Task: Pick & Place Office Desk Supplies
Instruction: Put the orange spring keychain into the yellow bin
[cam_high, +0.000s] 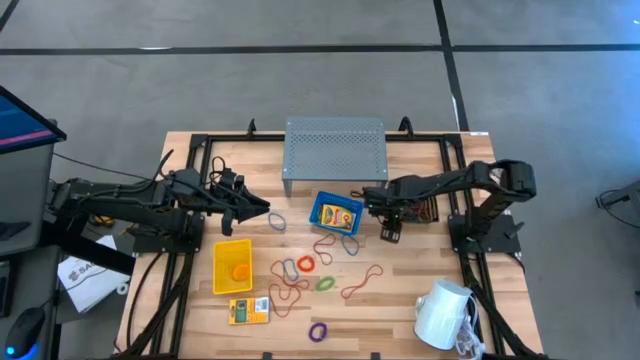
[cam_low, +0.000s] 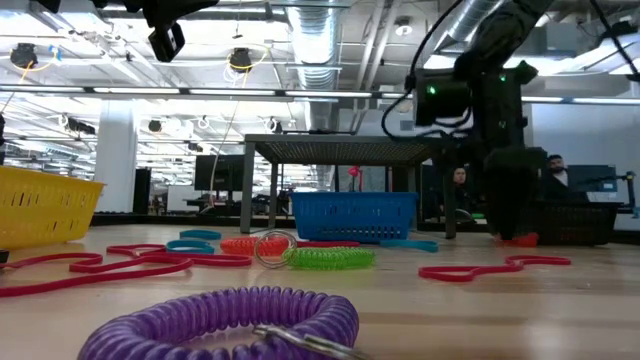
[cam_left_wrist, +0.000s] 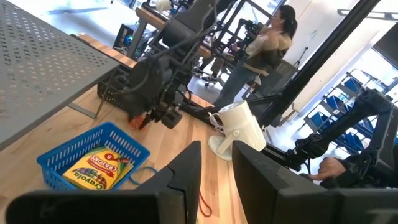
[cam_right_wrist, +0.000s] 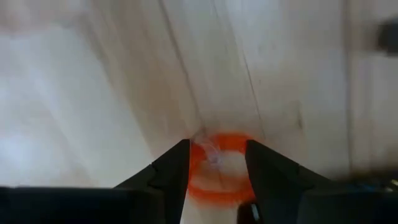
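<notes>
orange coiled loop (cam_right_wrist: 219, 167), thin, round, between right fingers (cam_right_wrist: 171, 171)

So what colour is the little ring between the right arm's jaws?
Orange; the ring shows best in the right wrist view.

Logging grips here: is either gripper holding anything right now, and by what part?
The right gripper straddles an orange coil loop lying on the table, fingers on either side of its ring; whether it is clamped cannot be told. The left gripper holds nothing.
</notes>
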